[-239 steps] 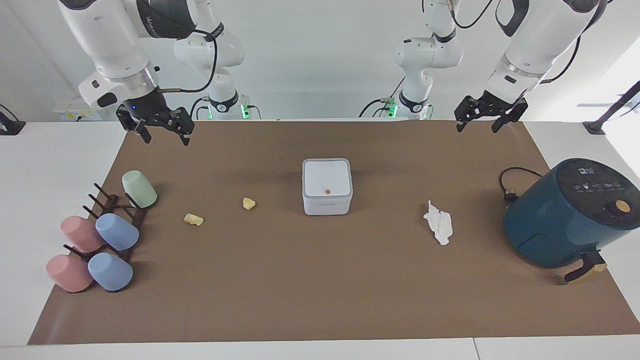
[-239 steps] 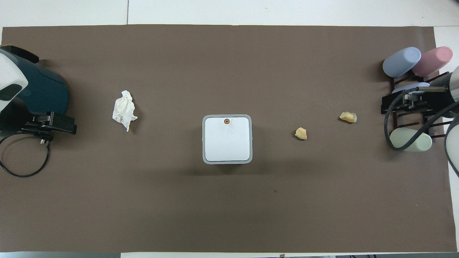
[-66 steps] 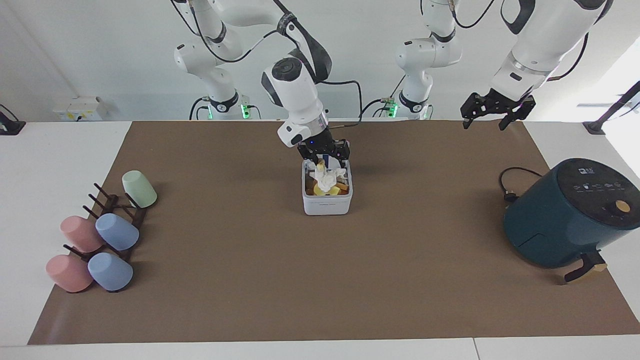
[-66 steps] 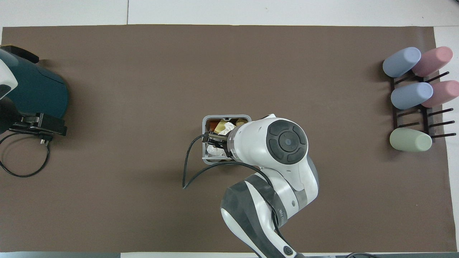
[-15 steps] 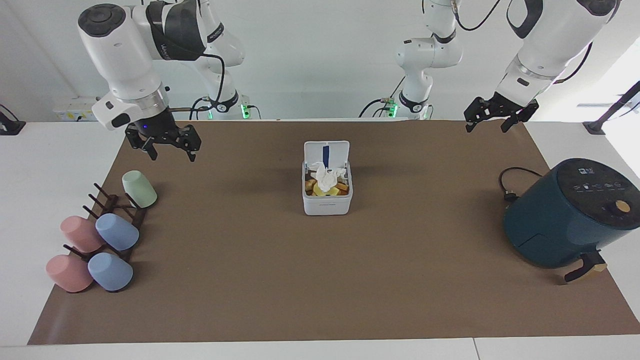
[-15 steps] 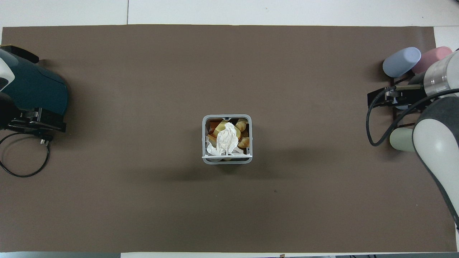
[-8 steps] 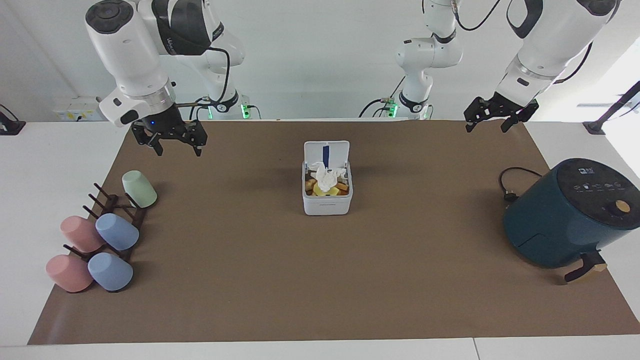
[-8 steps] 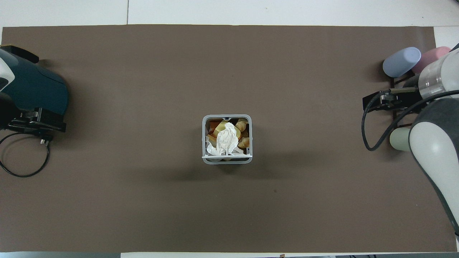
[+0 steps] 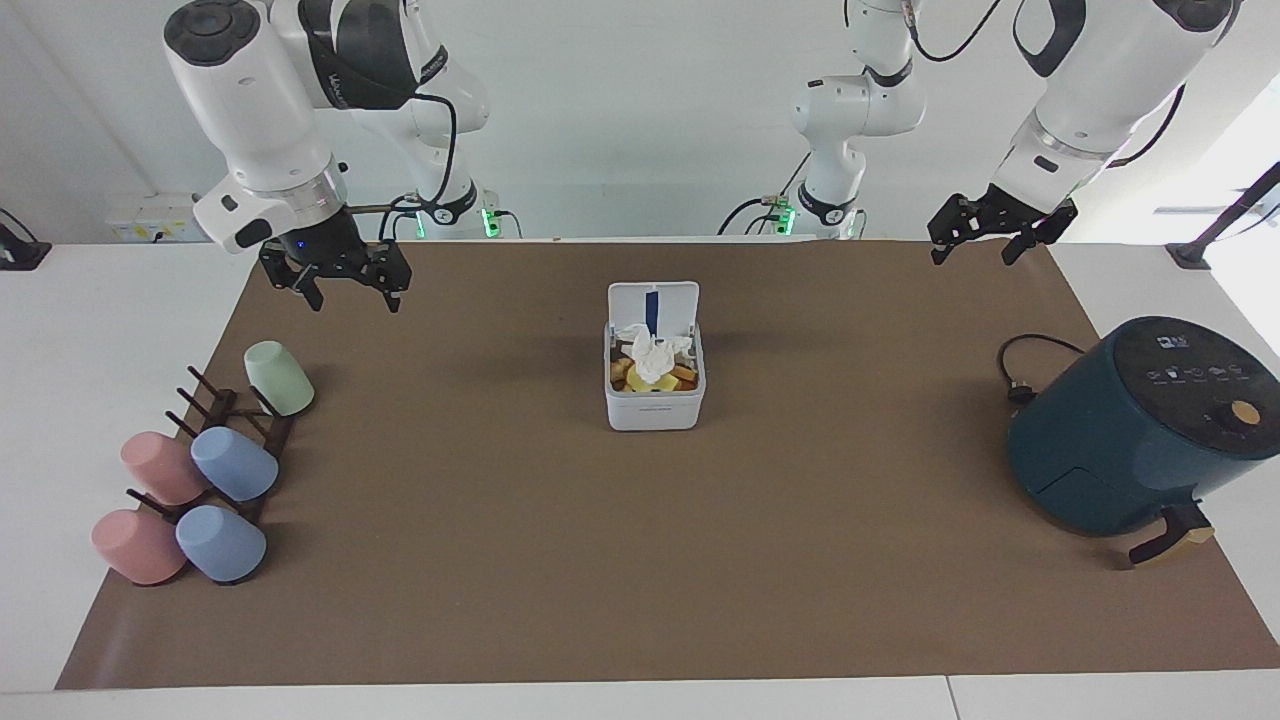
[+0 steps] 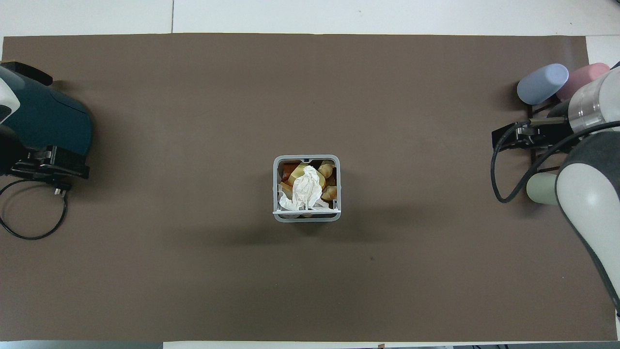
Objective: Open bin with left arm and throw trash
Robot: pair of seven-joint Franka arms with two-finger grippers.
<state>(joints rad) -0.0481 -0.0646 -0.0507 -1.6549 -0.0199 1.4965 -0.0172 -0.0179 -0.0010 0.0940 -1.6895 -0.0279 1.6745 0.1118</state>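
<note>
Sitting in the open bin (image 9: 654,408), the tissue (image 9: 652,355) is well apart from both raised tools.

A dark teal air fryer (image 9: 1140,425) stands on the brown mat (image 9: 640,560) at the left arm's end, its black cord (image 9: 1020,365) coiled beside it. A dark rack (image 9: 235,425) at the right arm's end carries 5 pastel cups (image 9: 235,465).

The bin (image 9: 655,400) sits mid-tabletop (image 9: 640,560) with its lid (image 9: 653,303) standing up on the side nearer me, tissue (image 9: 652,357) on top of the lumps (image 9: 640,381) inside. The air fryer (image 9: 1135,430) sits at my left arm's end (cord beside it), the cup rack (image 9: 215,440) at my right arm's end. My claws hang over the tabletop's two short ends.
</note>
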